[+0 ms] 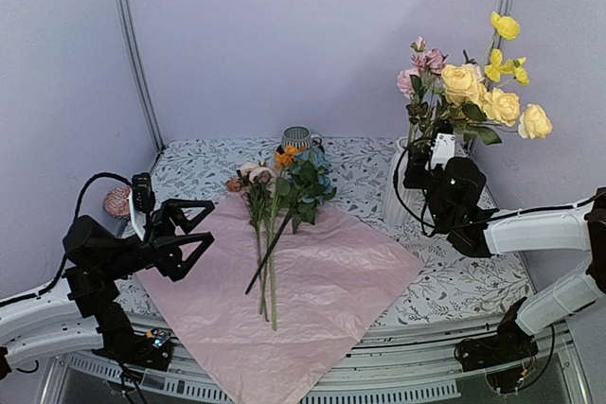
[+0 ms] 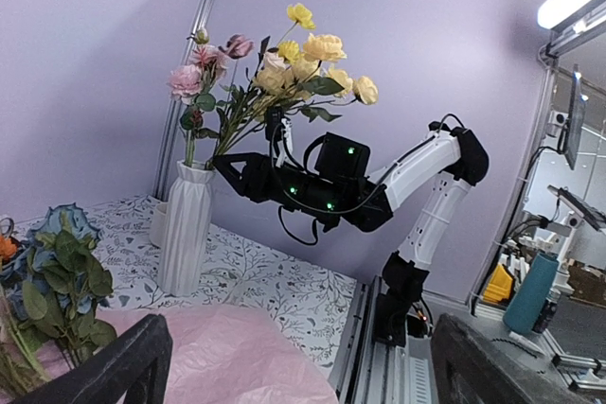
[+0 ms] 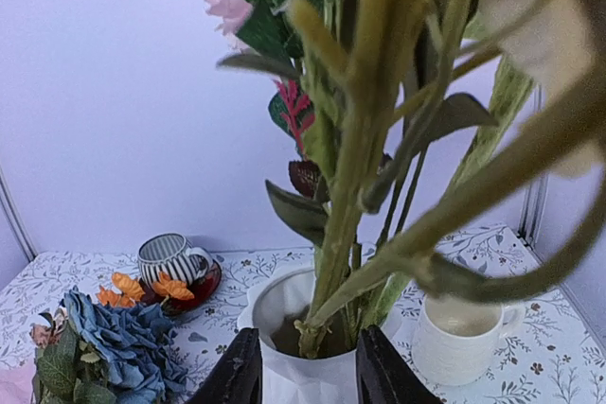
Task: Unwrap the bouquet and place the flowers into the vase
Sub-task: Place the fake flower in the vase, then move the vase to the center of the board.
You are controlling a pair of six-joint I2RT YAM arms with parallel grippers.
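Surface: a table is covered by a white cloth with a grey leaf print (image 1: 454, 281). A large crinkled lilac-pink paper sheet (image 1: 322, 290) is spread flat over its near middle, with one corner hung over the front edge.
Room: plain lilac walls (image 1: 312, 44) are joined at the left rear corner by a metal post (image 1: 133, 44).
Vase: the tall white ribbed ceramic vase (image 2: 185, 229) is stood upright at the right rear of the cloth, off the paper. Yellow roses (image 1: 473, 92) and pink roses (image 1: 421, 63) are held in it.
Loose flowers: a blue hydrangea (image 1: 308, 177), orange poppies (image 1: 284, 155) and faded pink blooms (image 1: 254, 177) are laid on the paper's far corner, stems pointed nearward.
Surroundings: a striped grey cup (image 1: 297, 138) is set on a dark red saucer (image 3: 204, 286) behind the loose flowers. A cream mug (image 3: 459, 338) is placed just beside the vase. A small pinkish round object (image 1: 116, 202) is seen at the left edge.
Obstruction: from above, the vase is partly hidden by the right arm. The right wrist view is filled by green stems.
Left tool: the left gripper (image 1: 212, 222) is spread wide and nothing is grasped; it is held over the paper's left edge.
Right tool: the right gripper (image 3: 301, 352) is parted at the vase mouth, and the stems are not pinched.
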